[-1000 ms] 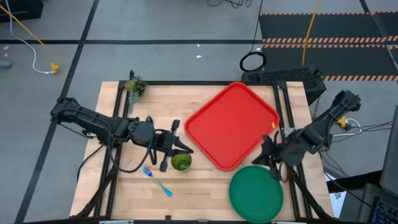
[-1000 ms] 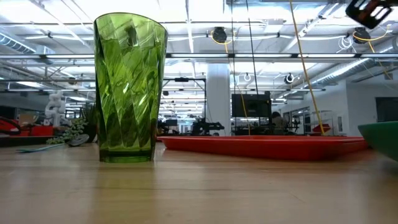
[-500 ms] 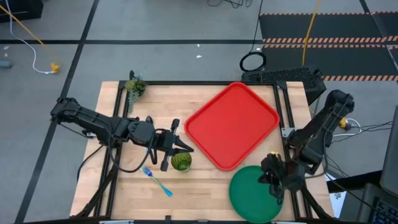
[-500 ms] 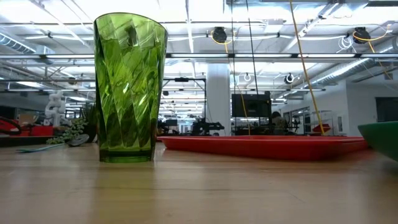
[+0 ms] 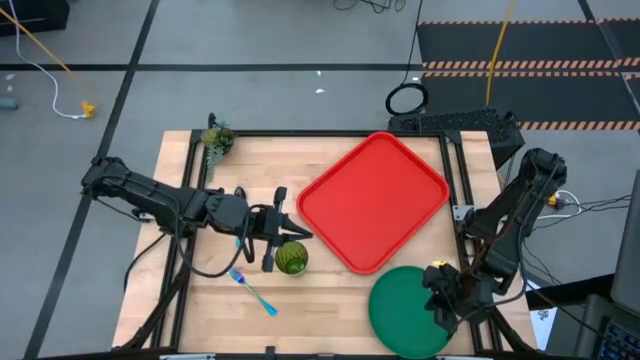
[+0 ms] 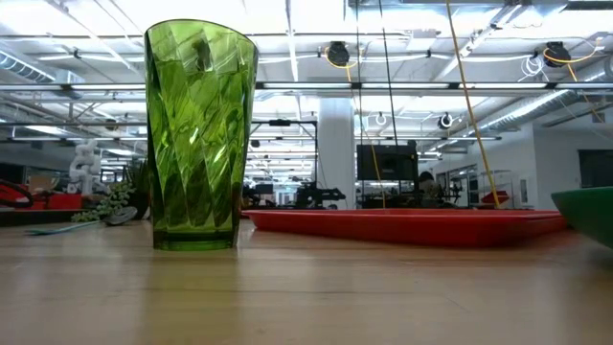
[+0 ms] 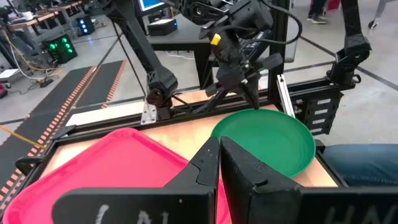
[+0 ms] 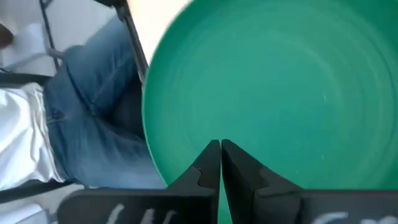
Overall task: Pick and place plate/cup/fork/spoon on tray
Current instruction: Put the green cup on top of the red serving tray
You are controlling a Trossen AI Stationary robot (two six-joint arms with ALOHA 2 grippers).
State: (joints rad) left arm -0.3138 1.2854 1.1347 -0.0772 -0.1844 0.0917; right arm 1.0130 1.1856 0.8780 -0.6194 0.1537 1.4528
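Observation:
The red tray [image 5: 375, 200] lies at the table's far right. The dark-green plate [image 5: 400, 310] lies flat near the front right corner. The green cup [image 5: 291, 259] stands upright on its base left of the tray, and fills the left of the low view [image 6: 199, 134]. A light-blue-handled utensil [image 5: 255, 292] lies near the cup; fork or spoon, I cannot tell. My left gripper [image 5: 303, 237] is shut, beside the cup's far side and higher up. My right gripper [image 5: 440, 300] is shut over the plate's right part [image 8: 280, 81]. My right gripper's shut fingertips [image 8: 211, 152] point down over the plate's inside, close to its rim [image 8: 163, 163]. Whether they touch the plate, I cannot tell.
A small green plant [image 5: 217, 140] sits at the far left corner. A person in blue jeans [image 8: 87, 106] is close to the table's front right corner, beside the plate. Bare wood lies between the cup and the plate.
My right gripper has gone from beside the tray's right corner toward the table's near edge and now stands over the plate's right part. The cup, tray and plate have stayed where they were.

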